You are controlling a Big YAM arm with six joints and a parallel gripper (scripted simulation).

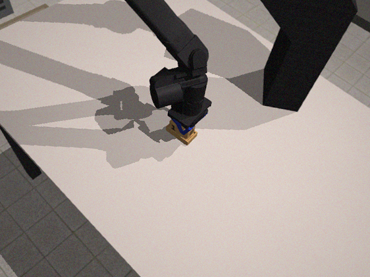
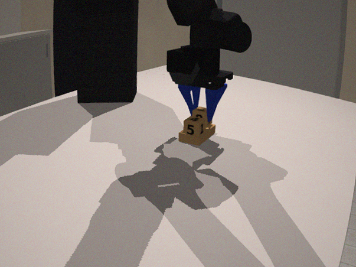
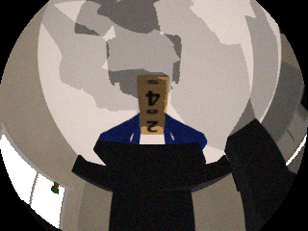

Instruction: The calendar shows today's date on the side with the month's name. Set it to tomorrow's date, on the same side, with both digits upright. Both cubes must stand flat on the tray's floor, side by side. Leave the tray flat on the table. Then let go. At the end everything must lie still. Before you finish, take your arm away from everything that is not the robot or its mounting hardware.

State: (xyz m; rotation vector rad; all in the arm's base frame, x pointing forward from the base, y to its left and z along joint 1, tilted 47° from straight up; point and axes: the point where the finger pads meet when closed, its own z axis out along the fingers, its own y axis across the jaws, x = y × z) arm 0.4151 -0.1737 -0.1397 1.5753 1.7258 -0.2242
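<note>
A small wooden tray (image 1: 187,138) (image 2: 196,140) lies on the white table (image 1: 240,197) (image 2: 77,200). Two wooden digit cubes are at the tray. The near cube (image 2: 190,129) shows a 5 towards the exterior camera and a 1 on its right side face. My gripper (image 1: 181,128) (image 2: 201,114) (image 3: 152,116), with blue fingers, comes straight down from above and is shut on the far cube (image 2: 199,111) (image 3: 149,122), whose top shows higher than the near cube's. In the wrist view I see a 2 close to the fingers and a 4 beyond it. The month side is hidden.
A tall black block (image 1: 300,49) (image 2: 96,46) stands on the table behind the tray. The arm (image 1: 157,14) reaches in from the back left. The table's front edge (image 1: 68,206) is well away from the tray.
</note>
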